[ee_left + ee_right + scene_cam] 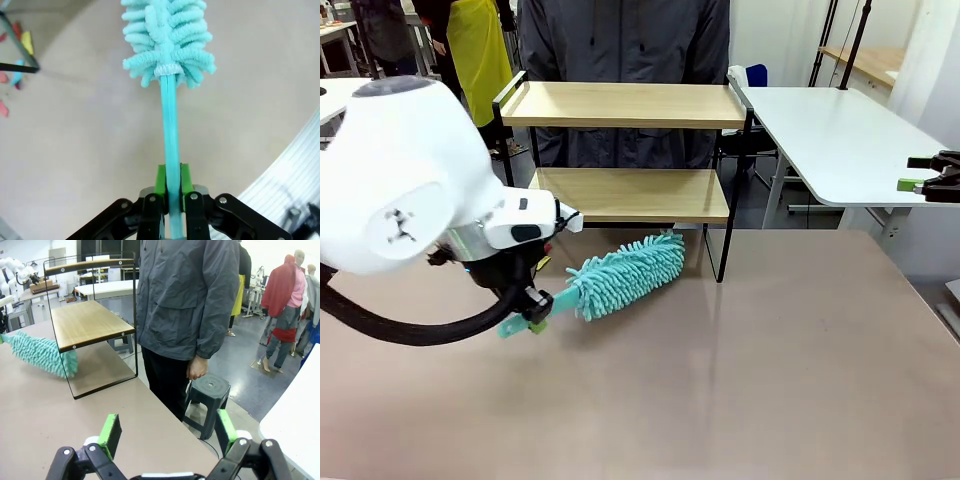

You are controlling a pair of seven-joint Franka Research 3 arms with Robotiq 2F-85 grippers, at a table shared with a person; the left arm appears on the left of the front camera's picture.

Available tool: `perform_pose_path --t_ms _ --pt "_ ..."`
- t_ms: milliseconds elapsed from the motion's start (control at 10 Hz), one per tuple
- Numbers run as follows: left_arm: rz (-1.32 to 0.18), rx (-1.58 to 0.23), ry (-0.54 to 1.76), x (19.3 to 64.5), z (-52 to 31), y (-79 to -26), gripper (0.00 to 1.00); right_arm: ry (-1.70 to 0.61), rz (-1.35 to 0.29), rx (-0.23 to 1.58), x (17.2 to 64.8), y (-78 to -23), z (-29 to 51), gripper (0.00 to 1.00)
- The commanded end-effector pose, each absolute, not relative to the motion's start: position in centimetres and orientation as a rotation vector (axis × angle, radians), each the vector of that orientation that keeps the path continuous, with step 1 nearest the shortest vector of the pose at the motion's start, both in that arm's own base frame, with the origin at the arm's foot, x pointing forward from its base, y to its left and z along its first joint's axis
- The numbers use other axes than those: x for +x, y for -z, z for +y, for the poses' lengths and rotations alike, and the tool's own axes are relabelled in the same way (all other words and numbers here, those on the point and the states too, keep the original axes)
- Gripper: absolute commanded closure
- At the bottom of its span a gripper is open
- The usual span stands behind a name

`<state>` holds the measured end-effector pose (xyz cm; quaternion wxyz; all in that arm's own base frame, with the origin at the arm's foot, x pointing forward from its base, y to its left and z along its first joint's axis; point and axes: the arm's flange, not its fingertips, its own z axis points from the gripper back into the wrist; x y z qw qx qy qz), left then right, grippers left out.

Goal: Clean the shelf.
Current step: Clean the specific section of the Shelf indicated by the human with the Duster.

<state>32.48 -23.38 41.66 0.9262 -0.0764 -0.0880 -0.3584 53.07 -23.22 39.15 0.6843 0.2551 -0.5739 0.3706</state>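
The shelf (625, 105) stands at the table's far side, two light wooden boards in a thin black frame; it appears too in the right wrist view (90, 322). A teal fluffy duster (625, 273) lies low over the table just in front of the lower board, its head tip near the shelf's right front leg. My left gripper (533, 315) is shut on the duster's teal handle (171, 150), green pads clamping it from both sides. My right gripper (167, 437) is open with nothing between its fingers, at the table's far right (935, 180).
A person in a grey jacket (625, 40) stands right behind the shelf, hands down. A white side table (830, 140) sits at the back right. A grey stool (207, 390) stands beside the person. The brown tabletop (740, 370) is bare in front.
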Motion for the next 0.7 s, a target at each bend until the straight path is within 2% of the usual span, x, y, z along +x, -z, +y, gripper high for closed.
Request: perform_pose_path --t_ms 0,300,400,600 --pt "-0.168 -0.201 0.786 31.7 -20.4 -43.7 0.87 -0.822 -1.267 0.555 53.2 -39.7 -23.0 0.0" --pt "-0.077 -0.204 0.901 29.3 -17.9 -50.4 0.87 -0.822 -1.267 0.555 53.2 -39.7 -23.0 0.0" --pt "-0.079 -0.157 0.962 28.0 -17.4 -53.9 0.87 -0.822 -1.267 0.555 53.2 -39.7 -23.0 0.0" --pt "0.063 -0.002 1.006 25.6 -17.0 -59.8 0.87 -0.822 -1.267 0.555 53.2 -39.7 -23.0 0.0"
